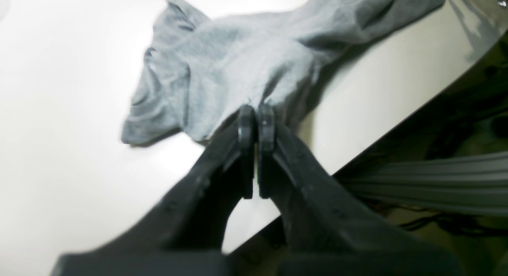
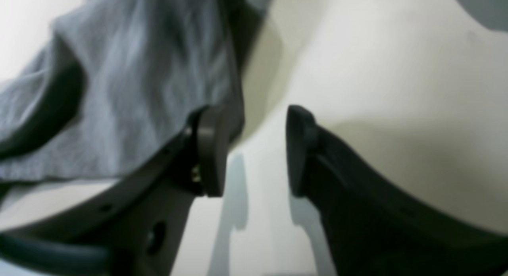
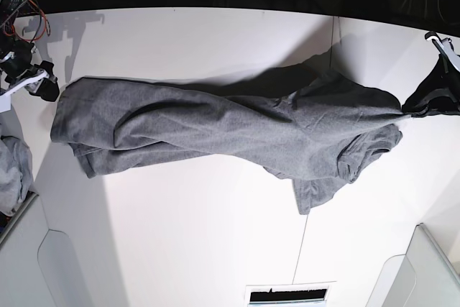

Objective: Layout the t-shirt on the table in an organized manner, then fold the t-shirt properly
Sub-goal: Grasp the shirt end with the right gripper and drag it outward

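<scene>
White tabletop (image 3: 215, 249), crossed by a thin dark seam, is seen from overhead with the charcoal-grey t-shirt (image 3: 215, 131) stretched in a long twisted band across it, from near one side edge to near the other. At the end on the base view's right, the fabric is drawn to a narrow point and is pinched by the left gripper (image 1: 256, 121), whose two black pads are pressed together on a gathered fold of the cloth, close to the table's edge; behind the pads the shirt is seen bunched and creased, with a sleeve (image 1: 158, 101) lying loose on the surface. At the opposite end, on the base view's left, the right gripper (image 2: 258, 149) is seen with its jaws apart and bare tabletop between them; nothing is held, though the shirt's edge hangs just beside, and perhaps against, one finger (image 2: 210, 149). Between the two ends the garment is not laid flat: folds run along its length and a flap (image 3: 320, 188) droops toward the near side. A lighter bluish-grey garment heap (image 3: 13, 174) is partly visible at the left margin of the base view
</scene>
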`<state>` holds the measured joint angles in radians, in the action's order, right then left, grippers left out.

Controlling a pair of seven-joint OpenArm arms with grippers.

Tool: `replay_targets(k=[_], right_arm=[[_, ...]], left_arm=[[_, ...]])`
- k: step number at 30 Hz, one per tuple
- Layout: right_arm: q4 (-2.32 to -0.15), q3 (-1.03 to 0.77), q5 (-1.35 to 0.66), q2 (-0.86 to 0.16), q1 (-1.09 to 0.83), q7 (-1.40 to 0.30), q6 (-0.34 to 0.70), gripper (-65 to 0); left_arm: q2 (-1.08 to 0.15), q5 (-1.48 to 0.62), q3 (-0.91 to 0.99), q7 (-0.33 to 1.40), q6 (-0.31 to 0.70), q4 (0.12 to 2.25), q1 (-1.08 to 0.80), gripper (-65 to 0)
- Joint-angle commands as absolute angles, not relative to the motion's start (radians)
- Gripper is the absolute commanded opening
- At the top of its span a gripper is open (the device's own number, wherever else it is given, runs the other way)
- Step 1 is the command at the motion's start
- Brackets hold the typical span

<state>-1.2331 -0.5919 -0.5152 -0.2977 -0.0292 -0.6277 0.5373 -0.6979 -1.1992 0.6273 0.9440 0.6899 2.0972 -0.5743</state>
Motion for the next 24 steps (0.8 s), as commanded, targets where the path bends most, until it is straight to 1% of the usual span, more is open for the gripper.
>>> replay_targets(k=[1, 5, 11, 12, 13, 16, 21, 24], right_arm=[[-1.231, -0.574, -0.520, -0.310, 0.006, -0.603, 0.546, -40.6], [-1.176, -0.504, -0.489, -0.310, 0.058, -0.598, 0.546, -40.6], [-1.155, -0.469, -0.459, -0.309, 0.070, -0.595, 0.546, -41.0], [-1.155, -0.469, -0.459, -0.308, 0.069, -0.595, 0.546, -43.0], [-1.155, -0.469, -0.459, -0.307, 0.068, -0.595, 0.547, -47.0], [-1.155, -0.469, -0.460, -0.307, 0.069, -0.595, 0.558, -65.0], [-1.156, -0.469, -0.464, -0.296, 0.064, -0.640, 0.558, -65.0], [-1.163, -0.469, -0.516, -0.297, 0.030, -0.665, 0.559, -65.0]], left_arm=[[-0.715, -1.230, 0.635, 0.924, 0.698, 2.098, -0.574, -65.0], [-0.715, -1.242, 0.635, 0.924, 0.698, 2.065, -0.574, -65.0], [-0.715, -1.242, 0.635, 0.916, 0.698, 2.032, -0.574, -65.0], [-0.715, -1.242, 0.635, 0.913, 0.698, 2.031, -0.574, -65.0], [-0.715, -1.242, 0.635, 0.913, 0.698, 2.029, -0.574, -65.0], [-0.715, -1.242, 0.635, 0.909, 0.698, 2.029, -0.574, -65.0], [-0.715, -1.242, 0.635, 0.908, 0.698, 2.029, -0.574, -65.0], [-0.715, -1.241, 0.635, 0.909, 0.698, 2.029, -0.574, -65.0]])
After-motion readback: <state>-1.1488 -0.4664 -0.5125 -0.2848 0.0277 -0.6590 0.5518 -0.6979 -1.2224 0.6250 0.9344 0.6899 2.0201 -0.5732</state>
